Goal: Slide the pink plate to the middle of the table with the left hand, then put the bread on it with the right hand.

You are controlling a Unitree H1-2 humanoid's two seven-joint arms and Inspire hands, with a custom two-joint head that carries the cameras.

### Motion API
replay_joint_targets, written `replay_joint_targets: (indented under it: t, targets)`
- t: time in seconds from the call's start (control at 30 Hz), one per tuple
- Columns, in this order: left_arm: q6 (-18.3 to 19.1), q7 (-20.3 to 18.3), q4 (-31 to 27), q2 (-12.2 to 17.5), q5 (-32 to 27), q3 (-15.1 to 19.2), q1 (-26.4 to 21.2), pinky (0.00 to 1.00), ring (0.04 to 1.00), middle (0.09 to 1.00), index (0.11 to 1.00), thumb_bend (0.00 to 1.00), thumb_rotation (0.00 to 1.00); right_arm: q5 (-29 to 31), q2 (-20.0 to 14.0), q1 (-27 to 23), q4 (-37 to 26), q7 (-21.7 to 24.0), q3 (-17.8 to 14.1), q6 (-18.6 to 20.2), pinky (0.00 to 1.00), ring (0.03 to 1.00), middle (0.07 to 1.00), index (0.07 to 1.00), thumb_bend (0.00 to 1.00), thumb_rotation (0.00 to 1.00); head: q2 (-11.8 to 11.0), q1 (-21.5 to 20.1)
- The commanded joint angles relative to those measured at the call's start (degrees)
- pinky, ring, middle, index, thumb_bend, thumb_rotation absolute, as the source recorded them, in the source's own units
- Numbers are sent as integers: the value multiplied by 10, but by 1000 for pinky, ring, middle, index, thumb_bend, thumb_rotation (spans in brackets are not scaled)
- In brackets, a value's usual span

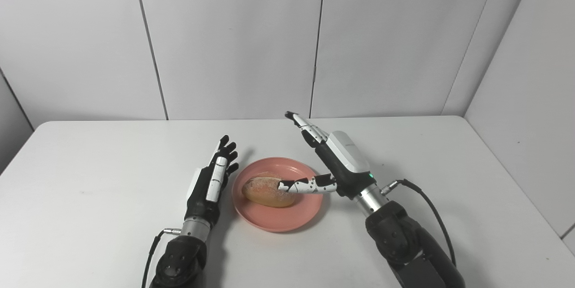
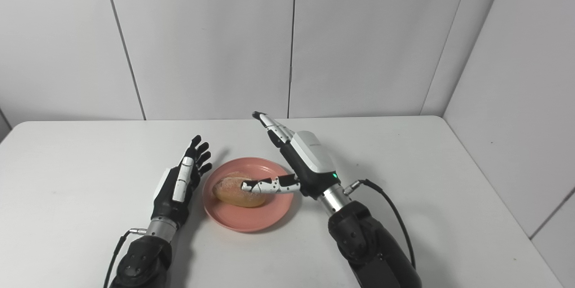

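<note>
The pink plate (image 1: 287,220) lies near the middle of the white table, and a golden bread roll (image 1: 265,192) rests on its left half. My right hand (image 1: 334,160) stands open over the plate's right rim, fingers stretched up and away, with the thumb reaching across above the roll's right end. The hand holds nothing. My left hand (image 1: 214,180) is open just left of the plate, fingers straight and pointing toward the far wall, close to the rim; contact cannot be made out.
The white table (image 1: 90,180) runs to grey wall panels at the back and right. A black cable (image 1: 426,207) loops from the right wrist over the table. Bare tabletop lies far left and far right.
</note>
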Motion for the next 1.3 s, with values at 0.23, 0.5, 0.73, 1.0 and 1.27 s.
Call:
replay_joint_targets:
  t: [0.23, 0.5, 0.73, 1.0, 1.27]
  targets:
    - [-17, -4, 10, -3, -4, 0, 14, 931, 967, 974, 989, 668, 1000, 77, 13, 21, -43, 15, -41, 52, 939, 1000, 1000, 1000, 649, 876, 1, -1]
    - [-15, 1, 0, -3, 0, -2, 18, 942, 970, 976, 988, 679, 1000, 126, 22, 28, -9, 19, -54, 43, 947, 991, 1000, 1000, 615, 902, 3, 1]
    - [-5, 6, -13, -2, 6, -3, 23, 950, 969, 974, 984, 680, 1000, 151, 31, 28, 12, 16, -62, 41, 997, 1000, 1000, 1000, 589, 991, 6, 1]
    - [-6, 7, -22, -4, 7, -7, 28, 963, 977, 980, 989, 676, 1000, 199, 44, 33, 45, 30, -72, 57, 997, 1000, 1000, 1000, 666, 1000, 8, 7]
    - [-1, 16, -44, 0, 22, -11, 40, 950, 974, 980, 991, 672, 1000, 269, 71, 29, 86, 38, -92, 16, 1000, 1000, 1000, 1000, 700, 977, 10, 37]
